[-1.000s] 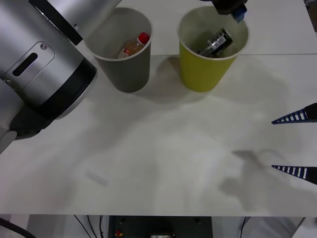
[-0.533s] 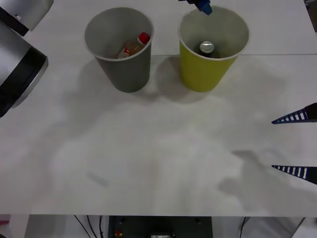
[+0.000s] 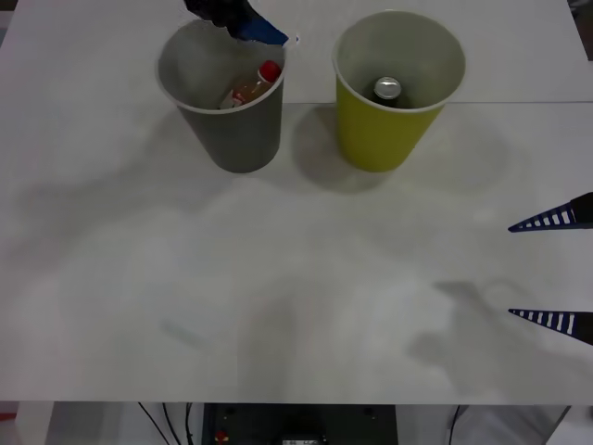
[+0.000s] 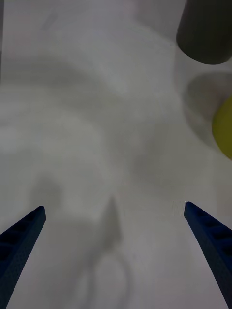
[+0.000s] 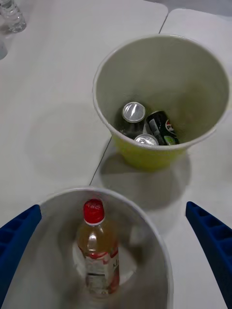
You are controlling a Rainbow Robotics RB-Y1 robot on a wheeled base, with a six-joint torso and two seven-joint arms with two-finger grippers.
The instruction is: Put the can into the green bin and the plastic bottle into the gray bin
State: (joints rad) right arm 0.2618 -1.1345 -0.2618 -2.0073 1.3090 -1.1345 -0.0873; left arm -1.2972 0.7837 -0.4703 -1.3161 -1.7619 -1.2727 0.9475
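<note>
The green bin [image 3: 382,139] [image 5: 145,157] stands upright at the back right of the table. Inside it the can [image 5: 162,128], dark with a green band, leans against an all-dark silver-topped can [image 5: 132,113]. A silver can top [image 3: 387,89] shows in the front view. To its left stands the gray bin [image 3: 236,130] [image 5: 154,241], and the plastic bottle [image 3: 250,86] [image 5: 99,251] with its red cap lies inside. My left gripper [image 3: 243,23] [image 5: 113,207] hovers open and empty over the gray bin's far rim. My right gripper [image 3: 556,269] [image 4: 113,207] stays open near the table's right edge.
The white table [image 3: 278,278] has a seam running behind the bins. A clear glass object [image 5: 12,14] sits far off on the table in the left wrist view. Both bins, gray [image 4: 205,29] and green [image 4: 223,128], lie well ahead of the right gripper.
The can has dropped and settled inside the green bin. My left arm swung away from above the green bin, leftward to above the gray bin. The right gripper has not moved.
</note>
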